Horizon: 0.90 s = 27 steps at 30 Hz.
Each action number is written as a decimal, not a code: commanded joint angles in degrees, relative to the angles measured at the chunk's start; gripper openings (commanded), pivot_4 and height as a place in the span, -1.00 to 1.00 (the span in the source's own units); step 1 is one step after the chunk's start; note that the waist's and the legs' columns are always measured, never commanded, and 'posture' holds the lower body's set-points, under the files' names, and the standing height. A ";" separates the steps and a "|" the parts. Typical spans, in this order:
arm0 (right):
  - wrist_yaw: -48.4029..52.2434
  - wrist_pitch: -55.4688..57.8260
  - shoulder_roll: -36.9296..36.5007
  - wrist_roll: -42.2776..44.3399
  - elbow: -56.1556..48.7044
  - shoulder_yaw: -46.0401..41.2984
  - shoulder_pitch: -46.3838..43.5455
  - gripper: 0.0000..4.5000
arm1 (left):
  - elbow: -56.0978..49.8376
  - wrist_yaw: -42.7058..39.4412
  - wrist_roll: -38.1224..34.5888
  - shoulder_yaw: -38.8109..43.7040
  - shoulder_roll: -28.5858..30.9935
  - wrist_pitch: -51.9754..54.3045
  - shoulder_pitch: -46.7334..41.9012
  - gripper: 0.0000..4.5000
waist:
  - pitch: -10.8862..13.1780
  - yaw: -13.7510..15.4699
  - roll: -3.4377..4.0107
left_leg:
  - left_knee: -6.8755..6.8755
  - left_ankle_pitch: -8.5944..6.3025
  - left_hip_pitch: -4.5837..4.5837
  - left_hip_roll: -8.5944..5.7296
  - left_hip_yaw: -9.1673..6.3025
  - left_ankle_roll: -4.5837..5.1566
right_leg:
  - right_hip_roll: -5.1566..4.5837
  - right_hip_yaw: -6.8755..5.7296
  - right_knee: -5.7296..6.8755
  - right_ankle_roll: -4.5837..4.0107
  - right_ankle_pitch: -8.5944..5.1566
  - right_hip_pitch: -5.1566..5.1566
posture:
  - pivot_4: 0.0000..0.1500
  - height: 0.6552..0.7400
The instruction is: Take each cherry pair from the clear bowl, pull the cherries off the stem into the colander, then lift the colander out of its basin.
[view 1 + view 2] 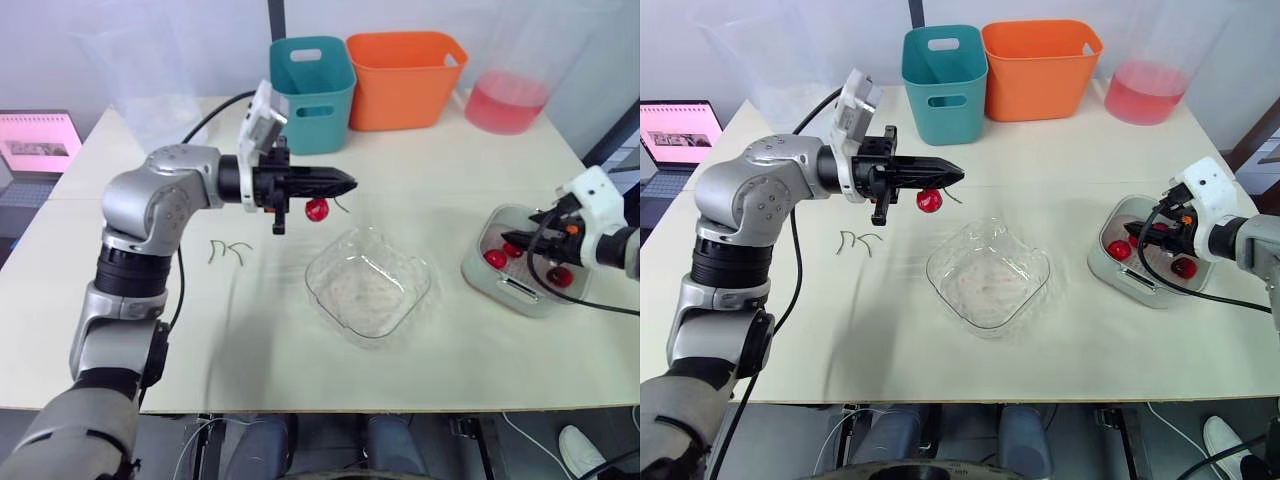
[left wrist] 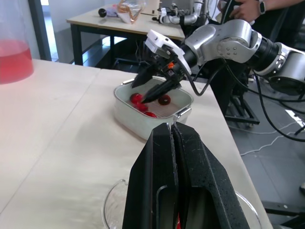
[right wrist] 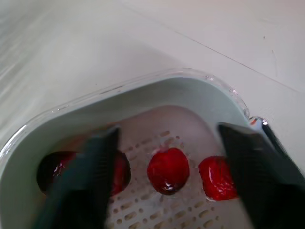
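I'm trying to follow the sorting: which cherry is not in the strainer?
The cherry hanging from the left claw, near the clear bowl; the other cherries lie in the strainer at the right claw.

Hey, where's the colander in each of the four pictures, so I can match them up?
Left eye view: colander on the table's right side.
Right eye view: colander again at right.
Left wrist view: colander past the clear bowl.
Right wrist view: colander close up.
Shared landmark: red cherries inside it.
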 commanded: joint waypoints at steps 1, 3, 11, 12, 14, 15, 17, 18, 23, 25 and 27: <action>0.67 0.26 -1.02 0.83 -0.28 -2.73 -3.39 0.96 | -1.33 0.42 -1.21 1.73 0.58 0.08 -0.47 -1.00 | 0.00 -0.01 0.00 | -0.01 0.00 0.00 0.00 0.00 0.00 | 0.00 -0.01 0.00 0.00 0.00 0.00 | 1.00 1.00; 1.08 1.85 -0.19 3.09 -1.47 -3.70 -6.11 0.96 | -1.19 0.44 -1.78 2.31 0.64 0.24 -0.69 -1.00 | 0.00 -0.13 0.00 | 0.00 0.00 0.00 0.00 -0.01 0.00 | 0.00 -0.01 0.00 0.00 0.00 0.00 | 1.00 1.00; -1.27 20.72 15.03 27.95 -18.85 -4.55 -15.92 0.99 | -0.81 1.53 -8.69 7.12 0.43 5.24 -3.38 -1.00 | 0.01 -0.17 0.00 | 0.00 0.00 0.00 0.08 -0.17 0.00 | 0.04 -0.07 0.00 0.00 0.00 0.01 | 1.00 1.00; -2.49 21.87 17.69 30.00 -20.82 -3.62 -16.57 0.99 | -1.02 1.45 -9.19 7.31 0.58 5.67 -3.45 -1.00 | 0.01 -0.12 0.00 | 0.00 0.00 0.00 0.06 -0.18 0.00 | 0.02 -0.06 0.00 0.00 0.00 0.02 | 1.00 1.00; -5.16 23.20 21.74 32.13 -23.05 -2.12 -17.49 0.99 | -1.42 1.47 -10.08 7.52 0.77 6.35 -3.51 -1.00 | 0.01 0.10 0.00 | 0.01 0.00 -0.01 0.02 -0.19 -0.01 | -0.01 -0.06 0.00 0.00 0.00 0.03 | 1.00 1.00; -6.38 23.08 24.05 32.61 -23.96 -0.75 -17.94 0.99 | -1.66 1.65 -10.60 7.66 0.78 6.72 -3.61 -1.00 | 0.01 0.18 0.00 | 0.02 0.01 -0.02 0.00 -0.20 -0.01 | -0.02 -0.06 0.01 0.00 0.00 0.02 | 1.00 1.00; -9.23 22.58 28.59 33.42 -24.59 1.10 -18.98 0.99 | -1.93 1.85 -11.29 7.70 0.85 7.16 -3.74 -1.00 | 0.01 0.03 -0.01 | 0.03 0.01 -0.04 -0.01 -0.22 -0.02 | -0.03 -0.06 0.01 0.00 0.00 0.03 | 1.00 1.00; -10.59 22.27 30.81 33.83 -24.68 1.75 -19.51 0.99 | -2.14 1.83 -11.35 7.49 1.05 7.17 -3.66 -1.00 | 0.01 0.03 0.00 | 0.04 0.01 -0.04 -0.01 -0.23 -0.03 | -0.03 -0.06 0.02 0.00 0.00 0.02 | 1.00 1.00; -13.90 21.35 35.81 33.64 -26.09 5.01 -20.42 0.99 | -2.80 1.63 -10.28 6.24 1.95 6.70 -2.70 -1.00 | 0.00 -0.19 0.00 | 0.01 0.02 -0.03 -0.01 -0.23 -0.04 | -0.02 -0.04 0.06 0.00 0.00 -0.04 | 1.00 1.00; -14.64 20.92 36.79 33.53 -26.05 5.92 -21.07 0.99 | -3.19 1.64 -10.18 5.99 1.95 6.45 -2.24 -1.00 | 0.00 -0.25 0.00 | 0.01 0.02 -0.03 -0.01 -0.23 -0.04 | -0.01 -0.04 0.06 0.00 0.00 -0.04 | 1.00 1.00; -15.12 20.43 37.55 33.37 -25.83 6.86 -21.88 0.99 | -3.75 1.87 -10.19 5.63 1.72 6.28 -1.71 -1.00 | 0.00 -0.31 0.01 | 0.00 0.02 -0.03 0.00 -0.23 -0.04 | -0.01 -0.04 0.06 0.00 0.00 -0.06 | 1.00 1.00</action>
